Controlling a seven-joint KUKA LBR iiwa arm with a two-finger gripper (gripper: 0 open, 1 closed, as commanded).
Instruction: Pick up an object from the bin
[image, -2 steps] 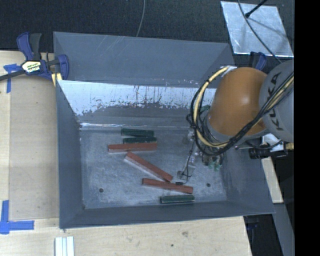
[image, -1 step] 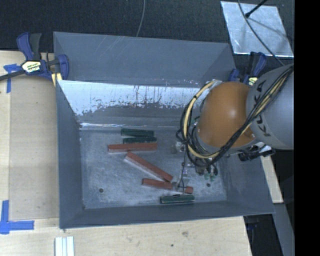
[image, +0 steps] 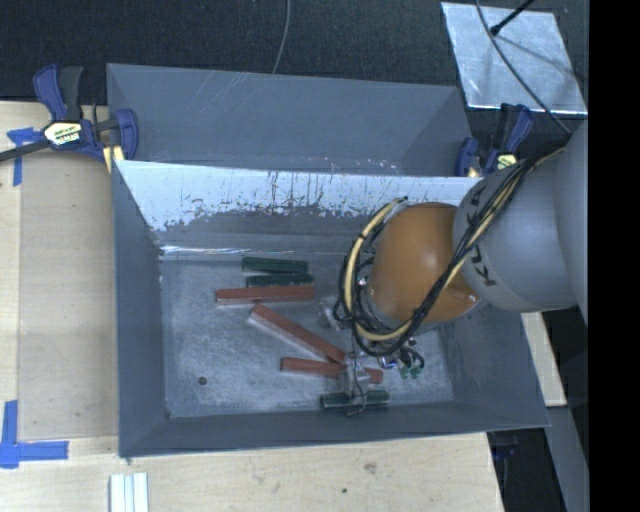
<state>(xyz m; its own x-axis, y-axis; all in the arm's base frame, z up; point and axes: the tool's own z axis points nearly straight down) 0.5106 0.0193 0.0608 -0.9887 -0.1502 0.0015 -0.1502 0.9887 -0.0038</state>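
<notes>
My gripper (image: 355, 384) reaches down below the orange cover, near the bin's front wall right of the middle. Directly under it lies a short dark green bar (image: 353, 401), flat along the front edge of the bin floor. The gripper's tip meets or nearly meets this bar; whether they touch is unclear. A red-brown bar (image: 310, 367) lies just to the left of the gripper, and a small red-brown piece (image: 373, 376) sits just to its right. A longer red-brown bar (image: 295, 334) lies diagonally up and to the left, its lower end close to the gripper.
Further back on the bin floor lie another red-brown bar (image: 265, 295) and two dark green bars (image: 276, 266), roughly parallel. The arm and its orange cover overhang the right part of the bin. The bin's front wall is close in front of the gripper.
</notes>
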